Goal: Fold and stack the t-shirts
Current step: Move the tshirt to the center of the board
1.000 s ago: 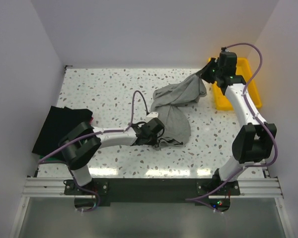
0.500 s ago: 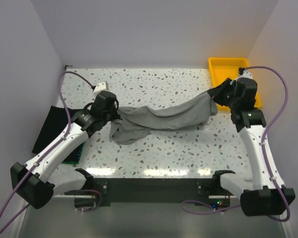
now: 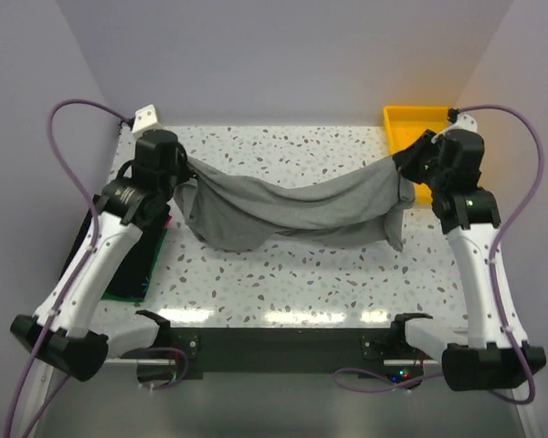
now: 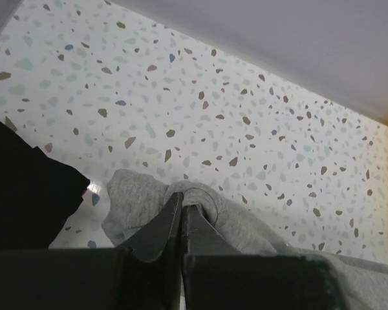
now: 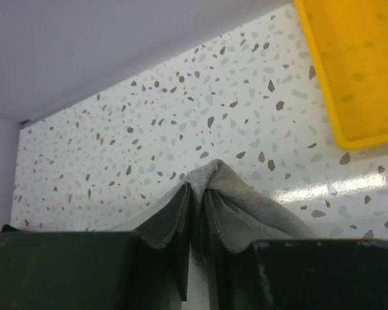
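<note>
Grey t-shirt [image 3: 292, 205] hangs stretched between both arms above the counter [image 3: 301, 265]. Its long axis runs left to right, and its middle sags toward the near edge. The left fingers [image 4: 171, 223] are pressed together on one end. The right fingers [image 5: 181, 216] pinch the opposite end, with cloth bunched between them. Judgement: neither arm is nearer, so laying it flat calls for both ends to come down together. The folded black t-shirt [image 3: 96, 242] lies at the far left.

Left claw [image 3: 184, 173] and right claw [image 3: 404, 170] closed, lifting grey t-shirt [image 3: 292, 206] (now sagging).
</note>
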`<action>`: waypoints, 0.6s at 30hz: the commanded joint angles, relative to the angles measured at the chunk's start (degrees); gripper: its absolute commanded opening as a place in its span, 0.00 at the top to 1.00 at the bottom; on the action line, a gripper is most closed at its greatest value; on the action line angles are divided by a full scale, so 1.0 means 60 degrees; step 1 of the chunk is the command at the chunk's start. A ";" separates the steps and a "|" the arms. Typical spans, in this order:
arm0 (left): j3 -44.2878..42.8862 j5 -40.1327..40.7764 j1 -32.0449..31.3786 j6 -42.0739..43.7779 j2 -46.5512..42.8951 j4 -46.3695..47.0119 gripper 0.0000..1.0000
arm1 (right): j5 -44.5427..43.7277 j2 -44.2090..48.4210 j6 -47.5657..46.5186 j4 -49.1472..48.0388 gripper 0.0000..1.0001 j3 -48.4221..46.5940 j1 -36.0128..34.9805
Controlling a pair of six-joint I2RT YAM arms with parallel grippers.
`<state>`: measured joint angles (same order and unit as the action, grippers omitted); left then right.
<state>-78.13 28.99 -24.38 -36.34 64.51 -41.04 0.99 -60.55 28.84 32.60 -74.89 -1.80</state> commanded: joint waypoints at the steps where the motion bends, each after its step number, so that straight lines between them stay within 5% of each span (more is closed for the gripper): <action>1: 0.0000 -0.2115 0.0823 0.0490 0.1783 0.1037 1.00 | 0.0434 -0.1912 0.0026 -0.0363 0.84 -0.0072 0.0037; 4: -0.0714 -0.2999 0.1118 0.0621 0.3482 0.1303 0.94 | 0.0785 -0.3409 0.0188 -0.0746 0.69 -0.0450 0.0081; 7: -0.1580 -0.3264 0.1207 0.0753 0.4525 0.0980 0.66 | 0.1560 -0.5153 0.0218 -0.0760 0.54 -0.1154 0.0081; 8: -0.1612 -0.3279 0.1193 0.0797 0.4440 0.0995 0.41 | 0.1867 -0.5534 0.0189 -0.0557 0.51 -0.1417 0.0081; 10: -0.1191 -0.3192 0.1193 0.0797 0.4074 0.1213 0.25 | 0.1958 -0.5494 0.0014 -0.0511 0.47 -0.1391 0.0066; 13: 0.0050 -0.2900 0.1207 0.0666 0.3152 0.1273 0.20 | 0.1899 -0.4617 0.0013 -0.1197 0.45 0.0024 0.0023; 18: 0.3592 -0.3249 0.1178 -0.0343 0.1219 0.1973 0.31 | 0.1200 -0.2715 -0.0250 -0.1668 0.45 0.1947 -0.1176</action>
<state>-68.01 11.20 -17.63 -34.70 76.27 -31.81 9.78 -84.49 29.26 26.44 -67.64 -3.86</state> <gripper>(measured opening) 0.710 0.547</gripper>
